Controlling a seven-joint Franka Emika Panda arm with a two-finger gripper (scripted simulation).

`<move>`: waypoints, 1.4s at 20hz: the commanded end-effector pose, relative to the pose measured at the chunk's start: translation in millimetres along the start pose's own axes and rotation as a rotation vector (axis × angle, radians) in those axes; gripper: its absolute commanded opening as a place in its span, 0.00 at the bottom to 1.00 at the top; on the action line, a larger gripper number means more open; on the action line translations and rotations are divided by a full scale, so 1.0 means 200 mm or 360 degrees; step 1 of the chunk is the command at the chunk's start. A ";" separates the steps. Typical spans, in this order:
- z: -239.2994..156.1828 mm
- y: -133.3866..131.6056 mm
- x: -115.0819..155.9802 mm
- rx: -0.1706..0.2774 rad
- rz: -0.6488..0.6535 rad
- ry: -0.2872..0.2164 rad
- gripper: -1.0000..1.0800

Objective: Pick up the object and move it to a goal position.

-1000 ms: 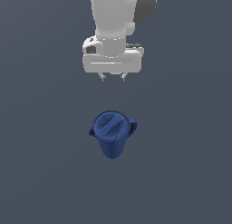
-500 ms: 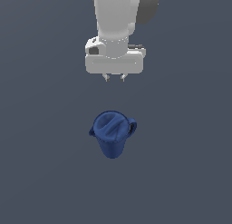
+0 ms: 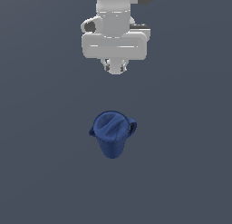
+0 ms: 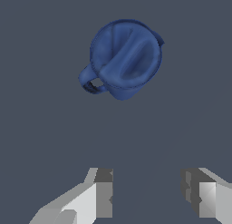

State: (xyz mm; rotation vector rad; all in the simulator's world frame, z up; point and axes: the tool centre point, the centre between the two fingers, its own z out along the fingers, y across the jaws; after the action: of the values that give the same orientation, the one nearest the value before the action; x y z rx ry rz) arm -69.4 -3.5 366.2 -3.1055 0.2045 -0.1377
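Turned since the earlier frame, the gripper [image 3: 114, 68], fingers spread, hovers above the mug [image 3: 111, 133], seemingly rigid and light, best pinched by its handle.

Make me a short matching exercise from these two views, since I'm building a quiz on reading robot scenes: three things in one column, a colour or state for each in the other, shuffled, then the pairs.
Column 1:
1. mug
2. gripper
3. handle

Column 2:
A. open, with nothing between the fingers
B. a loop sticking out from the side, toward the exterior view's right
C. dark blue, standing on the grey floor apart from the arm

Pairs: 1-C, 2-A, 3-B
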 end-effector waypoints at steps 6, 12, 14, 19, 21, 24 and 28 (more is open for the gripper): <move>-0.39 -0.04 0.05 0.0005 0.0233 0.0230 0.62; -0.71 -0.10 0.05 -0.0011 0.0434 0.0430 0.62; -0.81 -0.13 0.04 -0.0020 0.0498 0.0494 0.62; -1.01 -0.22 0.02 -0.0052 0.0652 0.0646 0.62; -1.07 -0.27 0.01 -0.0069 0.0710 0.0704 0.62; -1.15 -0.34 0.00 -0.0098 0.0795 0.0785 0.62; -1.21 -0.45 -0.01 -0.0143 0.0902 0.0886 0.62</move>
State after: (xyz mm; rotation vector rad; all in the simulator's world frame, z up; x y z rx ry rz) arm -81.3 72.8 605.7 -2.8768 1.0541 -0.9423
